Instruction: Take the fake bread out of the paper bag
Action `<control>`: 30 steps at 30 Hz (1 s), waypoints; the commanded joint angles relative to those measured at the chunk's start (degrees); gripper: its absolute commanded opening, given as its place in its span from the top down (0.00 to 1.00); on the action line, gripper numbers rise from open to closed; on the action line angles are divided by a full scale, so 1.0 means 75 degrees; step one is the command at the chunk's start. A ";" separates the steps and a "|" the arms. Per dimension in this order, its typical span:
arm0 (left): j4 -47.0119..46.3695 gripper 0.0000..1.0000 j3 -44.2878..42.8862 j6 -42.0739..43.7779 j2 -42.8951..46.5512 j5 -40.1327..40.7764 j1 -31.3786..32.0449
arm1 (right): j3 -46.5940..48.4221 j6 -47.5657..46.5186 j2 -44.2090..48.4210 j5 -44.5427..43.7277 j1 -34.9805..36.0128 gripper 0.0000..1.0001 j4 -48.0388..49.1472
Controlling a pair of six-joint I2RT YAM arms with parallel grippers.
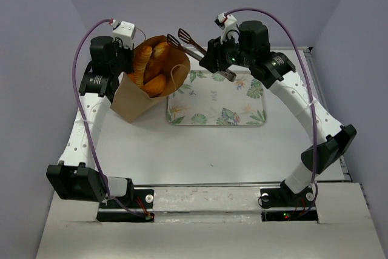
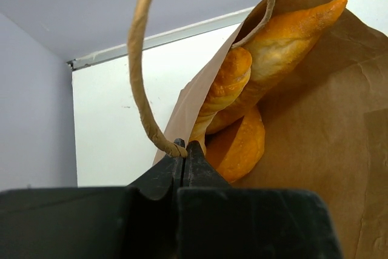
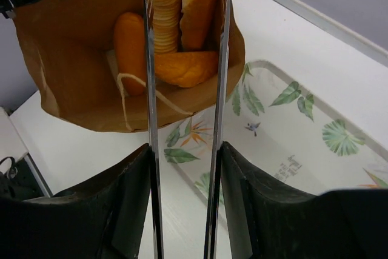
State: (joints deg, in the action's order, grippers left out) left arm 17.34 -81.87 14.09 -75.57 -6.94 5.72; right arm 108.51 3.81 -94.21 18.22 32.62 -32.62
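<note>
left claw (image 2: 183,150) pinching twisted cord handle (image 2: 139,77) of kraft paper bag (image 1: 130,98), glossy ribbed fake bread (image 1: 148,65) poking out, right claw (image 3: 185,150) gripping slim metal tongs (image 1: 185,37)

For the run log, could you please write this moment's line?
left gripper shut on paper bag | right gripper holds tongs | fake bread in bag

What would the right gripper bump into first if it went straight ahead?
Likely the ribbed loaf: the tongs in the right gripper aim into the open paper bag, tips either side of it. Depth is uncertain.
</note>
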 commanded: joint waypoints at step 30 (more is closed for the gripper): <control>-0.0660 1.00 0.0181 -0.0836 0.0267 0.0245 0.0433 | 0.1094 0.1425 -0.2003 0.0360 0.0315 0.45 0.1021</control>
State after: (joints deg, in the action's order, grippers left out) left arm 16.49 -80.99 8.64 -75.57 -3.64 8.43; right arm 112.31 13.58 -108.12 18.74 34.59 -28.69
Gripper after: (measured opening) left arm 0.048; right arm 0.548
